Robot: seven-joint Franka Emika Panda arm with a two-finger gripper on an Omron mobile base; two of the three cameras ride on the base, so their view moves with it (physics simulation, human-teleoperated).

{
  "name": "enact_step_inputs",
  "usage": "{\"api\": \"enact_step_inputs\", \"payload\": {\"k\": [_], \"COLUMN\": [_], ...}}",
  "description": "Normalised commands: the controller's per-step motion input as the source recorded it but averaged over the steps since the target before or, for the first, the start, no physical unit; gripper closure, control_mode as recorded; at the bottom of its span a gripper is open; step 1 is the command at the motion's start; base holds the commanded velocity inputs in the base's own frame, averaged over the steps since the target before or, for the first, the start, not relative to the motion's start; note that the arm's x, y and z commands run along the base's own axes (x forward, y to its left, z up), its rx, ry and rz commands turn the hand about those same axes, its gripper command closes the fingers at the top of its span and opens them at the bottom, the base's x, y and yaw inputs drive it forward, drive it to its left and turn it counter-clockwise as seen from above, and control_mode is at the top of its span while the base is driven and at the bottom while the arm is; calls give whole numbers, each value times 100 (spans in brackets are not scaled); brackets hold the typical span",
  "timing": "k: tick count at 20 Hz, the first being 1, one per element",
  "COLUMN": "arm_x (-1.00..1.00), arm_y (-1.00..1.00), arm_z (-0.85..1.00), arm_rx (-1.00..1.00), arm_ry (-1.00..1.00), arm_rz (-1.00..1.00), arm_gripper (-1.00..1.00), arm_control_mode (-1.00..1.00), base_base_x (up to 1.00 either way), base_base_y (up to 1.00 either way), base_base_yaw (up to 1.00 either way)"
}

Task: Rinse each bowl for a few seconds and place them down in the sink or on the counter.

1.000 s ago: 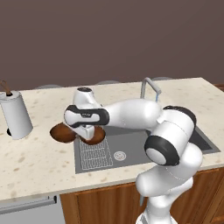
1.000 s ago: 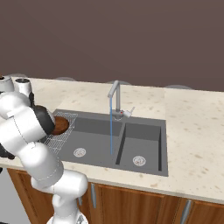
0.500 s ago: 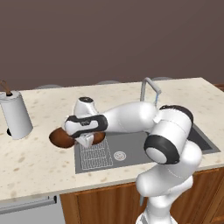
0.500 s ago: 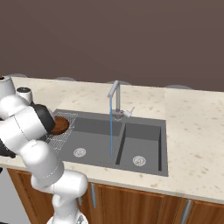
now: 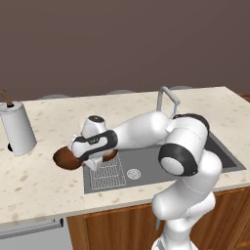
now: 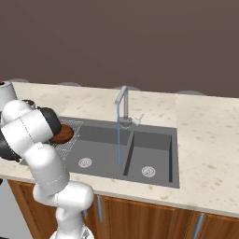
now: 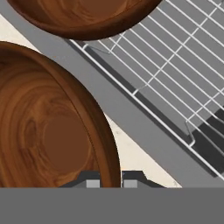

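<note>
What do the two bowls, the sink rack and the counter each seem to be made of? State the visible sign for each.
Bowls: apparently polished wood, with swirling reddish-brown grain. Sink rack: likely metal wire, thin pale parallel rods in a grid. Counter: stone-look, beige with darker speckles; real stone or laminate cannot be told.

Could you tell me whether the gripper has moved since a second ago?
Yes. In the left base view the gripper has dropped lower and leftward, away from the faucet, over the bowl on the counter.

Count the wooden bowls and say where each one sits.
2. One bowl lies on the counter at the sink's left edge, its rim between the jaws; the other bowl rests on the sink's wire grid.
</note>
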Motion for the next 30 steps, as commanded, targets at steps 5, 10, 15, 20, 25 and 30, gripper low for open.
{"api": "enact_step_inputs", "payload": {"k": [5, 10, 15, 20, 25, 30], "arm_x": [6, 7, 5, 1, -6, -14], "arm_y": [10, 10, 17, 3, -1, -1], "arm_z": [-21, -19, -23, -1, 34, 63], "arm_rx": [3, 3, 3, 1, 3, 1], "arm_ry": [0, 0, 0, 0, 0, -3], "arm_rz": [0, 0, 0, 0, 0, 0], "arm_gripper": [100, 100, -100, -100, -100, -100], "arm_control_mode": [-100, -100, -100, -100, -100, -100], "base_base_x": [0, 0, 0, 0, 0, 0], "base_base_y": [0, 0, 0, 0, 0, 0], "base_base_yaw": [0, 0, 0, 0, 0, 0]}}
